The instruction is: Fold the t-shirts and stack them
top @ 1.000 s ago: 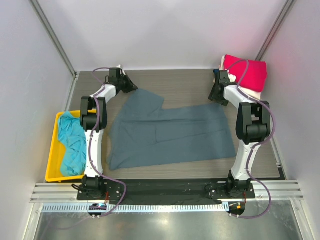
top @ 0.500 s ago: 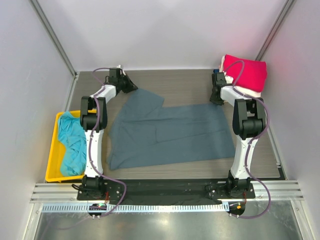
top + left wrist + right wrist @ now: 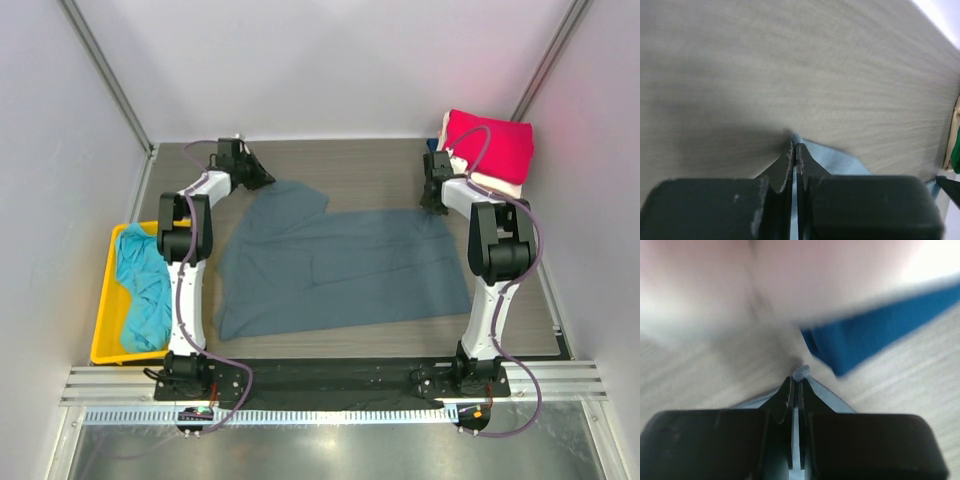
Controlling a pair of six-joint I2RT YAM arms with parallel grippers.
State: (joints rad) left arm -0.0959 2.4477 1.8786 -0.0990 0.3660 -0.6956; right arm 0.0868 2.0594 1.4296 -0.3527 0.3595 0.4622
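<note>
The slate grey-blue t-shirt (image 3: 340, 262) lies spread flat across the middle of the table. My left gripper (image 3: 268, 179) is shut on its far left corner; pale blue cloth (image 3: 827, 159) pokes out between the fingertips (image 3: 788, 159). My right gripper (image 3: 434, 205) is shut on the far right corner, a nub of the same cloth (image 3: 801, 373) showing at its tips. A folded crimson t-shirt (image 3: 495, 143) tops a stack at the back right, with cream (image 3: 503, 186) below it. The navy one's edge (image 3: 875, 335) shows in the right wrist view. A teal t-shirt (image 3: 143, 283) lies crumpled in the bin.
A yellow plastic bin (image 3: 105, 330) sits against the left edge of the table. White walls close in the back and both sides. The folded stack stands right behind my right gripper.
The right gripper moved down onto the shirt's far right corner and closed on it. The left gripper kept its grip and barely moved.
</note>
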